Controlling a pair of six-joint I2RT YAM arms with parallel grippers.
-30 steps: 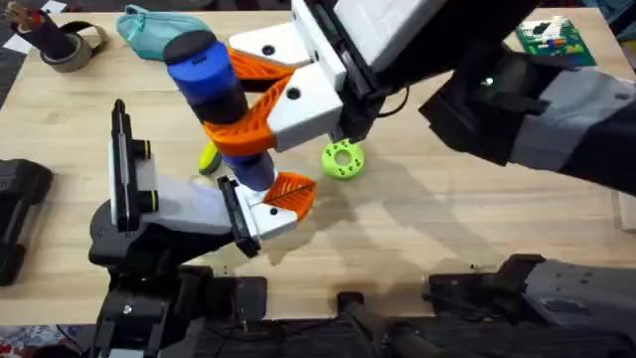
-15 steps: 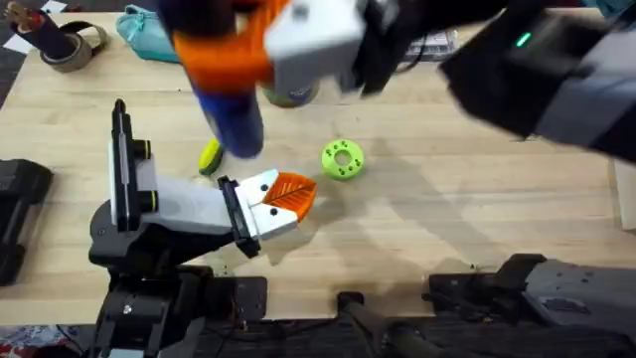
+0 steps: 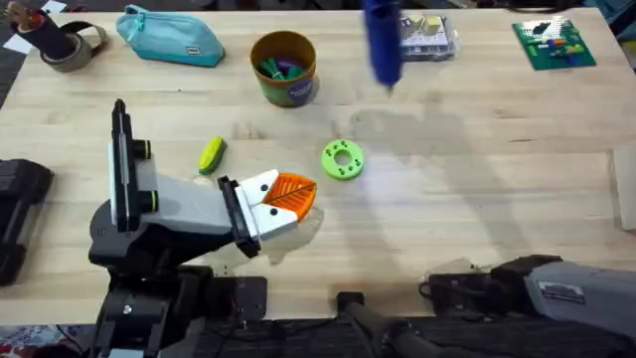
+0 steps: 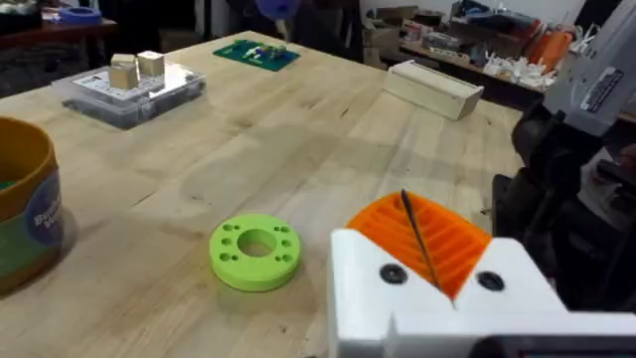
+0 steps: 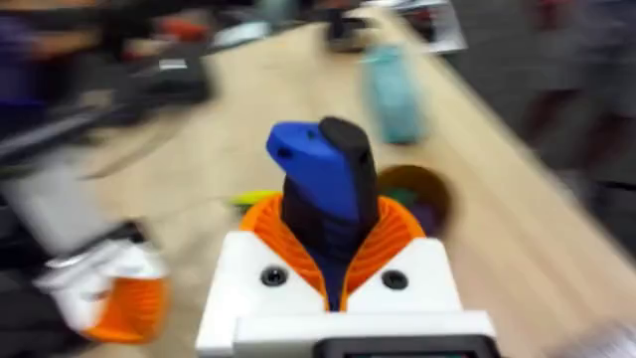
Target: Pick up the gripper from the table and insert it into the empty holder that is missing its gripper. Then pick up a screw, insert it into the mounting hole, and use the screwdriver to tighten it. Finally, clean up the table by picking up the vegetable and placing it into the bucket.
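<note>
- Right gripper (image 5: 333,239): its two white fingers with orange ribbed pads are clamped on the one screwdriver (image 5: 320,189), gripping the dark body just under the blue part. In the overhead view the screwdriver shows as a blurred blue shape above the far edge of the table (image 3: 467,209), at about 3 o'clock from the bucket.
- Left gripper (image 3: 286,197): one more pair of white fingers, lying low over the table near its front edge. The orange pads are pressed together with just a thin dark seam between them, and nothing is held.
- One bright green round disc (image 3: 343,159) with holes lies flat on the wood at about 2 o'clock from the left gripper's tip, near it but apart.
- One vegetable (image 3: 211,156), yellow-green and oblong, lies on the table at about 10 o'clock from the same tip, close beside the white finger body and not touching it.
- One bucket (image 3: 284,68) stands upright at 12 o'clock, farther out, with a few green and purple pieces inside. The vegetable is outside it, well apart.
- One teal zip pouch (image 3: 169,37) lies at 11 o'clock near the far edge.
- One roll of tape (image 3: 72,47) sits at 10 o'clock, in the far left corner.
- One clear flat box (image 3: 429,36) lies at 1 o'clock, just beside the screwdriver's blurred shape as seen from overhead.
- One green board (image 3: 555,45) with small coloured parts lies at 2 o'clock, in the far right corner.
</note>
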